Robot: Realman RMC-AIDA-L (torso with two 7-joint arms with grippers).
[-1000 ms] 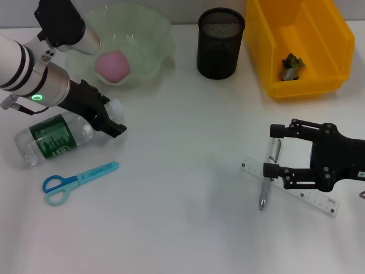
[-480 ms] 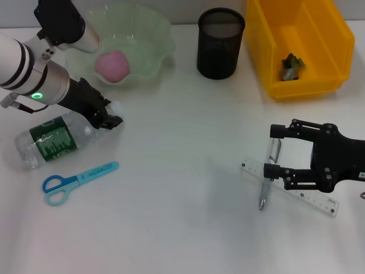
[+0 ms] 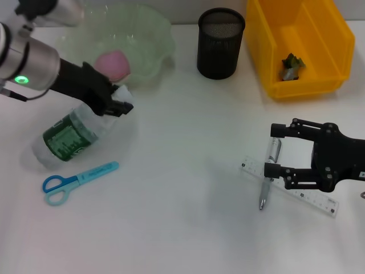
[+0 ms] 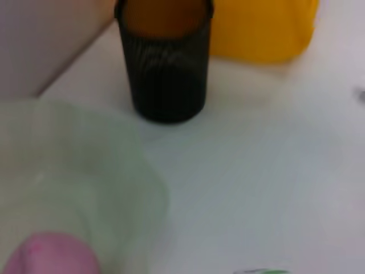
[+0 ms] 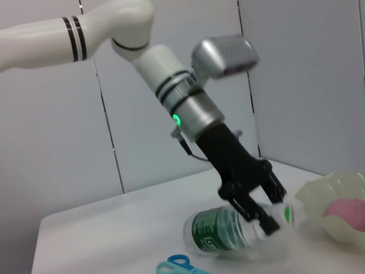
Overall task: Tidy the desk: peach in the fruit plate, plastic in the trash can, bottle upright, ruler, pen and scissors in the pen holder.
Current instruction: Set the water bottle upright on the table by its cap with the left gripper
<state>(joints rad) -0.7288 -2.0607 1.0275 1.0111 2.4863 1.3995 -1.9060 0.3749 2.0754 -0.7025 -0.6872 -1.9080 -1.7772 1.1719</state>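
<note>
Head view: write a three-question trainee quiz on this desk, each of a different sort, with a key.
1. True or false: the clear plastic bottle with a green label stands fully upright.
2. Which tool grips the bottle's neck? A) left tool B) right tool
3. Fill in: the pink peach lies in the pale green ____.

Key: 1 false, it is tilted, neck end raised. 2 A. 3 fruit plate.

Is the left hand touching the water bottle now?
Touching. In the right wrist view the left hand is closed on the neck end of the water bottle; the head view shows that end lifted off the desk.
</note>
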